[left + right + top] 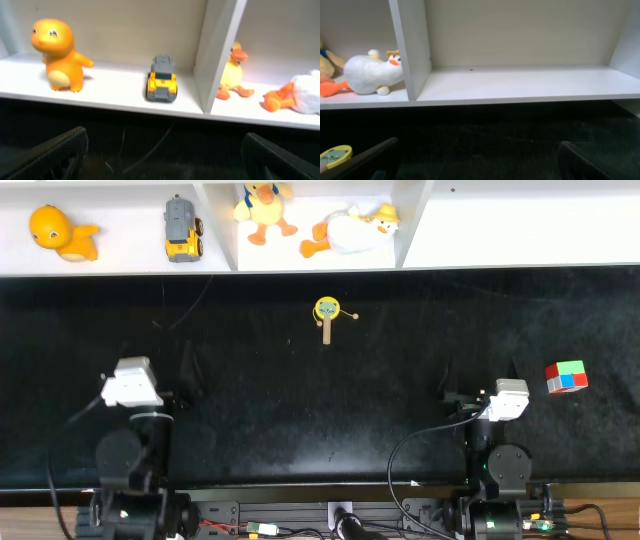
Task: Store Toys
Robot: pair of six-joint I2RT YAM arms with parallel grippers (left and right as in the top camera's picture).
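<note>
left jaws spread, empty | right jaws spread, empty | rattle [327,310] on tabletop [300,415], 12 o'clock | cube [566,377], 3 o'clock

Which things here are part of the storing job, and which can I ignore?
Job: hand drum toy and colour cube, both on the table; white shelf.
Ignore: already shelved orange figure, toy truck, yellow duck, white duck.

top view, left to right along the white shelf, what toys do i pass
orange dinosaur figure -> grey and yellow toy truck -> yellow duck plush -> white duck plush
</note>
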